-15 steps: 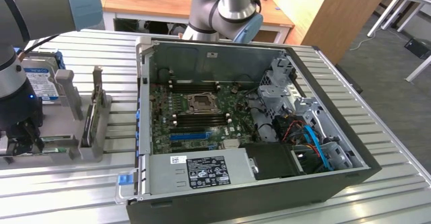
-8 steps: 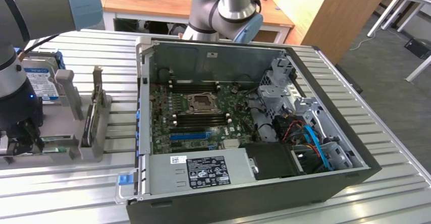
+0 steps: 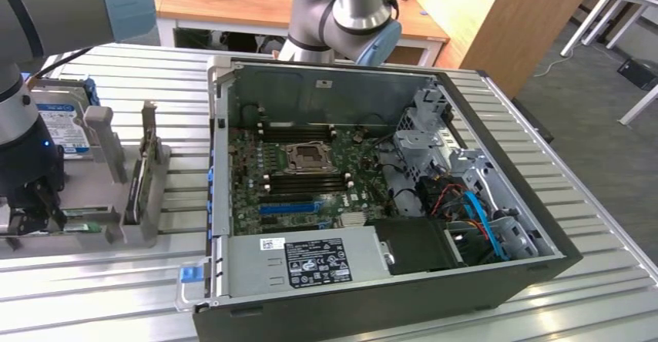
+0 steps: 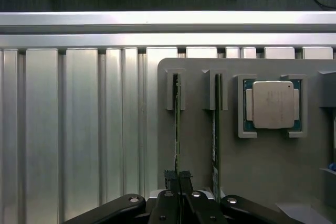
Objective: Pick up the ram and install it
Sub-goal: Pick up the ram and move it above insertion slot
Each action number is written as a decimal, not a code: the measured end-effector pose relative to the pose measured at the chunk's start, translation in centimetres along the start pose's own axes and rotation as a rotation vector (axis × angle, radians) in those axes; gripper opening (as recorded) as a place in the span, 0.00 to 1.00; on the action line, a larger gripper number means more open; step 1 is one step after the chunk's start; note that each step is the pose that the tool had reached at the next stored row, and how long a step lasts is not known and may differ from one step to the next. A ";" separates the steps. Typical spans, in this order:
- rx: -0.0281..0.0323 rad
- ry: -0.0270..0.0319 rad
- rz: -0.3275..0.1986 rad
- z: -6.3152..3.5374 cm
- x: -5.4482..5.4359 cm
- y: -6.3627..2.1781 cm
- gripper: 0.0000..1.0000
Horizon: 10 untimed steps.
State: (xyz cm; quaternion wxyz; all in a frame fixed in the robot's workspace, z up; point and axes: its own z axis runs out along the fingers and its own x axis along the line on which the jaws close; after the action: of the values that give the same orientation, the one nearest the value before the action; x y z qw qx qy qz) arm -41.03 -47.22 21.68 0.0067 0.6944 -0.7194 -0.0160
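Ram stands on edge in a grey holder slot in the wrist view, claw clamped near its middle. A straight lift looks wisest, with a second stick just beside. Exterior view: claw at the left, open computer case well right.

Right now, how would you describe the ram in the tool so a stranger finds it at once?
Find the grey holder plate on the exterior view's left of the open computer case. There the ram and a second thin green stick stand on edge beside a square processor. The ram is the one farther from the processor, with the tool shut on it.
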 end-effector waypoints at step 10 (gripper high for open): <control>0.0000 0.0001 0.000 -1.16 0.0 0.04 0.12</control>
State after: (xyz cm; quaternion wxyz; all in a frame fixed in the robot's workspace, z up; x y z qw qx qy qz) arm -41.03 -47.23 22.84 0.0068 0.6944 -0.7194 -0.0160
